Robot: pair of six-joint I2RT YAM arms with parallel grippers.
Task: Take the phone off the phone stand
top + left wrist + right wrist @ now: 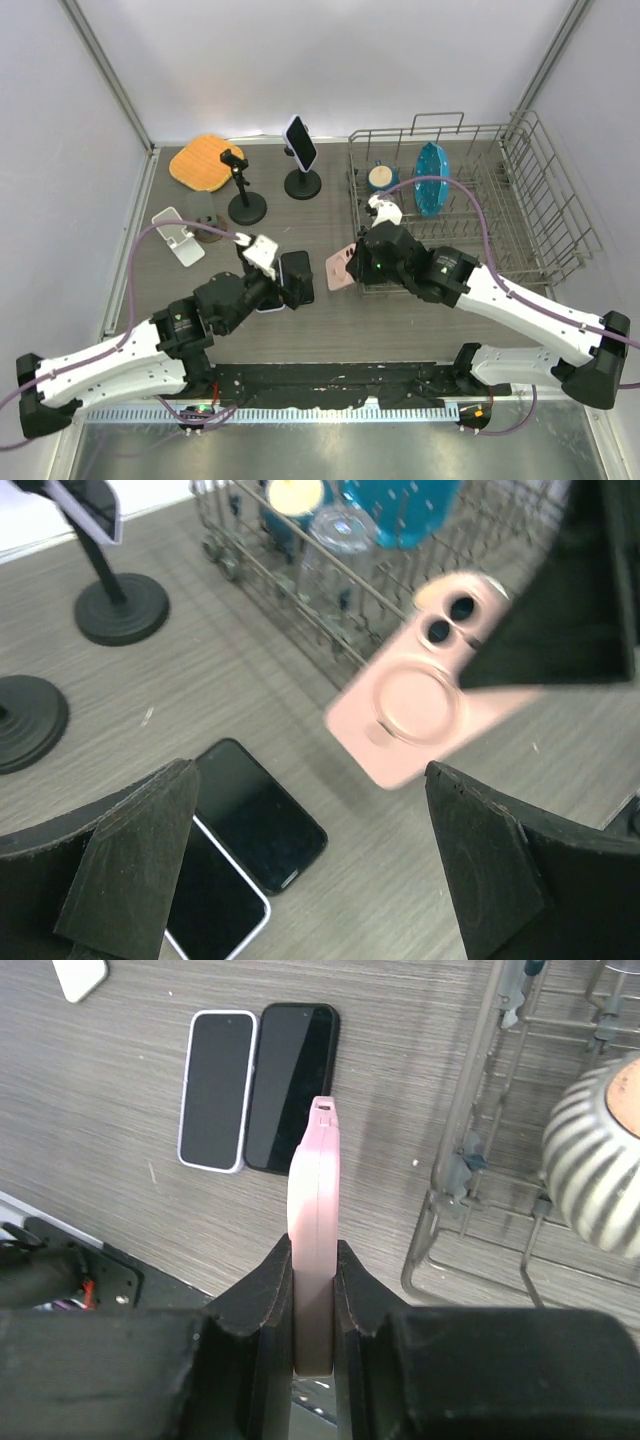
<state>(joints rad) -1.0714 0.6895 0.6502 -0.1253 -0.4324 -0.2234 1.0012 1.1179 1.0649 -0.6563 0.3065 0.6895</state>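
Observation:
A white-edged phone point(301, 143) sits tilted in a black phone stand point(303, 184) at the back middle; it also shows in the left wrist view point(90, 505). My right gripper point(352, 262) is shut on a pink phone point(338, 268) and holds it edge-on above the table beside the rack, seen in the right wrist view point(314, 1210) between the fingers point(270, 1290). My left gripper point(320, 870) is open and empty, hovering over a black phone point(255, 815) and a white-edged phone point(205, 900) lying flat on the table.
A wire dish rack point(540, 200) at the right holds a blue plate point(431, 178) and a cup point(381, 178). An empty black clamp stand point(246, 208), a white stand point(180, 235) and an orange pad point(207, 162) stand at the back left.

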